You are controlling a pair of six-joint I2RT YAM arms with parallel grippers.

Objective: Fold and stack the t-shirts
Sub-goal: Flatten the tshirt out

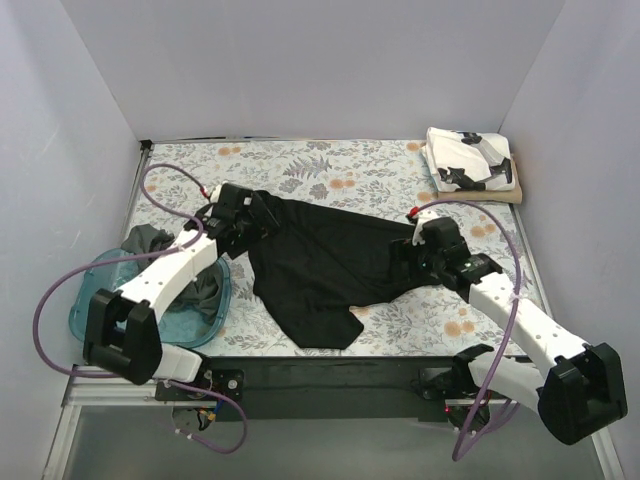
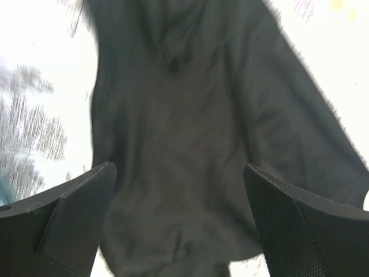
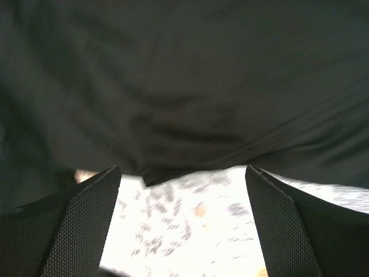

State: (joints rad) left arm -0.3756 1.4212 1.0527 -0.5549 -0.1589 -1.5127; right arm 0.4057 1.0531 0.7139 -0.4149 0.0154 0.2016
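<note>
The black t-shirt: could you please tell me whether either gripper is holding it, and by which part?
Nothing is held: the left gripper and the right gripper are both open, jaws apart, close to the black t-shirt but not closed on it.

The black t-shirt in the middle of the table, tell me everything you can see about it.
The black t-shirt is plain, soft, matte cloth with no print showing. It lies unfolded and wrinkled on the floral table cover, spread at a slant, with one flap reaching toward the near edge. The left gripper is open over its far-left corner. The right gripper is open at its right edge. Neither is clamped on the cloth.
</note>
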